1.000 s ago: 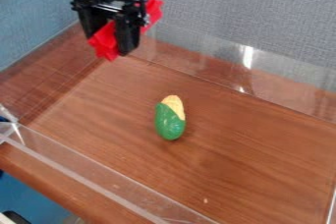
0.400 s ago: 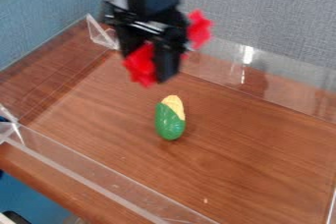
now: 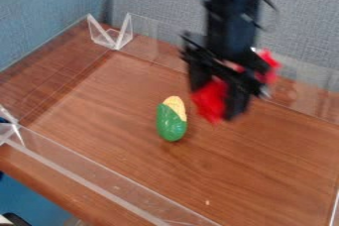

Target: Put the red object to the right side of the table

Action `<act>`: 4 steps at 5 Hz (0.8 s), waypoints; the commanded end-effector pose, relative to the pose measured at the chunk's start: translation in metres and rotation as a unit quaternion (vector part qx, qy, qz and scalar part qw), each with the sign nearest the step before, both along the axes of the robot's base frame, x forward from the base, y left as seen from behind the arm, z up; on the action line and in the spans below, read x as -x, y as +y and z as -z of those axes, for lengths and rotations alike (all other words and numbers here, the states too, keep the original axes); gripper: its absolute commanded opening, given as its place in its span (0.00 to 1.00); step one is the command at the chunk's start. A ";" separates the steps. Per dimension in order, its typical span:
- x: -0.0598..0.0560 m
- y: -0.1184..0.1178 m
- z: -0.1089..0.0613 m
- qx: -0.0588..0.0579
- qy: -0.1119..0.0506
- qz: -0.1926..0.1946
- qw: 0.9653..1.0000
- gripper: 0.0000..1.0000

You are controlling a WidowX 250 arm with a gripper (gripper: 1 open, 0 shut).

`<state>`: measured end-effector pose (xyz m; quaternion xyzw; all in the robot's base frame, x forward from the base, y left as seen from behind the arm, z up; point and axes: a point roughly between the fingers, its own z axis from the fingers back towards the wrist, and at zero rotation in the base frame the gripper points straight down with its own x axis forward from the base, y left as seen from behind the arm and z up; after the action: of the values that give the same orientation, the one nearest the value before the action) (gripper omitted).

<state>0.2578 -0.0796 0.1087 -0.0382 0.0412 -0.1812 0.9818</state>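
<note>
In the middle right of the frame, we see the black gripper point(image 3: 225, 93) pointing down over the table point(image 3: 106, 91). Its jaws are closed around the red object point(image 3: 216, 101), one dark finger on each side of it. The red block is gripped near its middle, so a red bit sticks out at both ends.

The long way of the red object runs on a slant. One end points to the lower left of the frame and shows below the fingers, low over the wood. The other end points to the upper right, and we see it poking out beside the gripper near the far clear wall. The picture is a bit blurry here, so we cannot tell if the low end touches the wood or hangs just above it.

The red object is to the right of the toy corn point(image 3: 173, 119). The corn lies flat on the brown wood near the center of the frame, with its yellow tip pointing up in the picture and its green part below. The corn and the red block are near each other but apart.

Low clear walls point(image 3: 79, 185) run around the edge of the table.
</note>
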 end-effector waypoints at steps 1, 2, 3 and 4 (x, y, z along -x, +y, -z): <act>-0.006 -0.028 -0.005 0.004 -0.024 0.020 1.000 0.00; 0.002 -0.033 0.013 0.004 -0.008 0.032 0.999 0.00; 0.000 -0.027 0.026 0.001 0.006 0.027 1.000 0.00; -0.002 -0.019 0.036 -0.002 0.020 0.020 1.000 0.00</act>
<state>0.2554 -0.0994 0.0643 -0.0363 0.0788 -0.1993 0.9761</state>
